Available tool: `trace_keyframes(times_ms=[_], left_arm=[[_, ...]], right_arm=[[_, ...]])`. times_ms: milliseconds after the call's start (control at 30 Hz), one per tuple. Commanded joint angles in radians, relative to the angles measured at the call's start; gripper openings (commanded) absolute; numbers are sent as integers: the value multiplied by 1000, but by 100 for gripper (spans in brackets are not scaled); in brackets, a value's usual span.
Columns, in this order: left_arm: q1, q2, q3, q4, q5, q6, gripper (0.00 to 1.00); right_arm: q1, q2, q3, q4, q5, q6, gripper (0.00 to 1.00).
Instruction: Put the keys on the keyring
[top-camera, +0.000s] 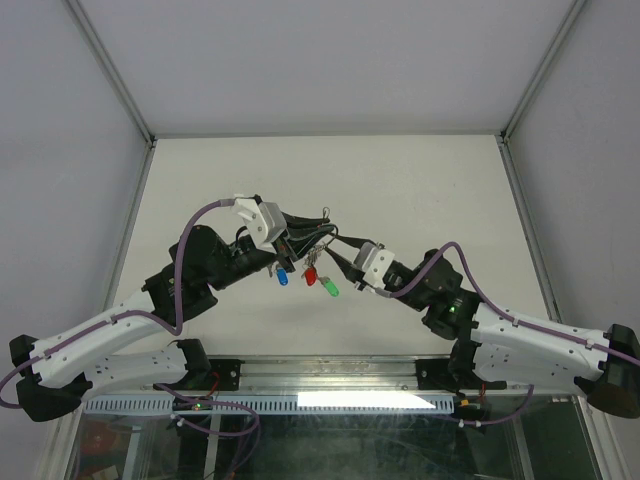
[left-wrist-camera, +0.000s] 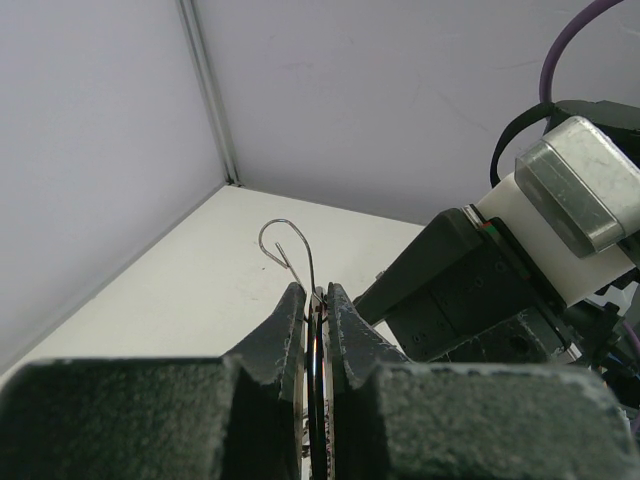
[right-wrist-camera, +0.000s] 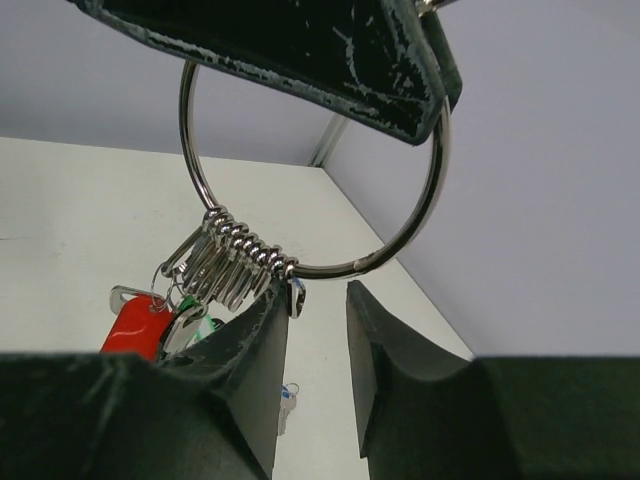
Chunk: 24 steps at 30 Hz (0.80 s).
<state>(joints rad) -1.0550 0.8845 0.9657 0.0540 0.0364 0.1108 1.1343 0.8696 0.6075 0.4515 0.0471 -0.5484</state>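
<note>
Above the table (top-camera: 420, 190), the keyring (right-wrist-camera: 330, 270) is pinched edge-on by the left gripper (left-wrist-camera: 315, 300). Its loop is shown only from the right wrist, where the right gripper (right-wrist-camera: 315, 295) is parted beneath, empty. Red and green keys (top-camera: 310, 277) are seen dangling from overhead.

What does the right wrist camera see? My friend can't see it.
A silver keyring hangs from the left hand, pinched at its top, with silver clips and a red-capped key bunched at its lower left. Just below, the right hand is open.

Arms bent inward, left end effector (left-wrist-camera: 315, 298) clamped shut, right end effector (right-wrist-camera: 315, 296) fingers apart
</note>
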Motion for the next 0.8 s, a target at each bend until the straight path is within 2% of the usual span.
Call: trace_keyframes(times_ms=[0, 167, 533, 767], left_arm=[[-11, -1, 20, 86, 27, -18, 0], [-11, -4, 18, 86, 24, -19, 0], [-11, -10, 16, 83, 16, -17, 0], [-11, -10, 16, 85, 13, -15, 0]], right_arm=[[11, 3, 32, 102, 21, 42, 33], [16, 10, 28, 114, 26, 45, 31], [19, -14, 12, 99, 45, 32, 10], [20, -51, 8, 46, 72, 10, 4]])
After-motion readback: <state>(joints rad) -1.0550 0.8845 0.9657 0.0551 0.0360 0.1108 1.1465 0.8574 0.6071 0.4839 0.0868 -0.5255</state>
